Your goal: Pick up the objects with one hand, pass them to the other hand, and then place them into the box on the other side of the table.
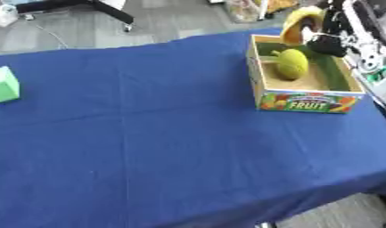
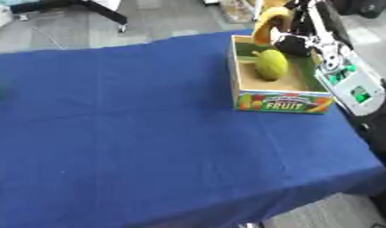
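A cardboard fruit box (image 1: 306, 102) printed with "FRUIT" stands on the blue table at the right. Inside it lies a yellow-green fruit (image 1: 292, 63). My right hand (image 1: 326, 42) hovers over the box's far end, its fingers curled round a curved yellow fruit, like a banana (image 1: 297, 23), held just above the far wall. A green box (image 1: 4, 85) sits at the table's left edge, partly cut off. My left hand shows in neither view.
The blue cloth (image 1: 149, 133) covers the whole table. My right arm (image 2: 336, 58), silver with green lights, runs along the table's right edge beside the fruit box. Beyond the far edge there is grey floor with a black stand (image 1: 86, 6).
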You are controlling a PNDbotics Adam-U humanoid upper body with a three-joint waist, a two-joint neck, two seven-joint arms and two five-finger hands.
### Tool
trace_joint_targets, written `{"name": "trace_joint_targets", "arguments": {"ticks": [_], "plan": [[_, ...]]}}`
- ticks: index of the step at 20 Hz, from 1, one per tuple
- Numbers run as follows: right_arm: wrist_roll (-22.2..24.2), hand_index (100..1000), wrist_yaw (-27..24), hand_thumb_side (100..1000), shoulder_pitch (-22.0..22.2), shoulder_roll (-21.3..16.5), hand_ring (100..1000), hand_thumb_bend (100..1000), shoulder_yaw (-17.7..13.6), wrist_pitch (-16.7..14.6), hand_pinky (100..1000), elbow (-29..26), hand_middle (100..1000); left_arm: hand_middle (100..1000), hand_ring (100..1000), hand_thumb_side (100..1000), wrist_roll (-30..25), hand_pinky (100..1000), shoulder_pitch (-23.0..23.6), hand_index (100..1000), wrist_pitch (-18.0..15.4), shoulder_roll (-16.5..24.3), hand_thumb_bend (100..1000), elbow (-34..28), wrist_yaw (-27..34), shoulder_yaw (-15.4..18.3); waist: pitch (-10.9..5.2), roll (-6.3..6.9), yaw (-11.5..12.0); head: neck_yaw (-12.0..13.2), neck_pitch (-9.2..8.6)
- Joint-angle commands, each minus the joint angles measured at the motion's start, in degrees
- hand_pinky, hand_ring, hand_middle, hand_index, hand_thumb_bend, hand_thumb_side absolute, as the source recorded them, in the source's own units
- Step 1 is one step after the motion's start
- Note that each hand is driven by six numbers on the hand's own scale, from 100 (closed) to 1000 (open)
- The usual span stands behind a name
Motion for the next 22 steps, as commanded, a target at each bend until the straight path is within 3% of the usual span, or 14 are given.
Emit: {"name": "trace_joint_targets", "arguments": {"ticks": [1,2,5,7,10,13,16,17,22], "plan": [[2.69,816,3.03,539,-2.12,-2.93,297,196,1.13,2.86,301,4.17,460,676,694,760,0.29,759,-0.04,768,0.01,0.41,327,-0.97,-0.59,0.82,0.12,-0.14,0.15,-0.25,-0.14],[3.65,849,3.99,598,-2.82,-2.85,327,258,1.84,3.82,323,5.73,495,676,694,760,0.26,759,0.03,769,0.05,0.35,327,-0.97,-0.62,0.81,0.08,-0.18,0.23,-0.24,-0.14],[6.54,888,6.89,654,-4.96,-2.50,372,333,4.16,6.71,346,10.44,553,677,695,761,0.03,760,0.20,770,0.14,0.24,327,-0.97,-0.69,0.79,-0.06,-0.24,0.41,-0.05,-0.14],[8.42,909,8.76,670,-6.25,-2.10,383,345,4.88,7.52,350,13.48,571,678,696,761,-0.06,760,0.30,770,0.21,0.18,327,-0.97,-0.75,0.84,-0.13,-0.24,0.42,0.08,-0.14],[11.02,916,11.48,663,-7.72,-1.56,373,327,4.09,5.73,341,17.89,565,678,696,760,-0.04,760,0.44,770,0.22,0.12,327,-0.97,-0.84,0.98,-0.21,-0.21,0.34,0.31,-0.14],[10.81,908,14.13,618,-9.58,-0.83,342,271,3.05,3.17,314,21.43,535,678,696,758,0.08,760,0.52,770,0.33,0.21,326,-0.97,-1.07,1.19,-0.29,-0.14,0.20,0.96,-0.14],[8.34,900,14.84,521,-9.74,-0.61,321,184,2.01,0.37,295,18.93,510,679,697,753,0.48,760,0.45,772,0.76,0.67,324,-0.97,-1.59,1.66,-0.29,-0.02,-0.09,2.91,-0.14],[7.45,896,14.33,458,-9.52,-0.51,315,115,1.71,-0.54,289,17.58,500,679,697,750,0.62,760,0.39,774,1.00,1.00,321,-0.97,-1.88,1.85,-0.29,0.06,-0.16,3.85,-0.14],[3.02,891,10.45,327,-8.10,1.18,321,100,1.87,-4.99,296,10.48,489,683,697,733,1.41,760,0.19,778,3.22,4.03,314,-0.97,-4.89,3.16,-0.21,0.57,-0.57,10.54,-0.14]]}}
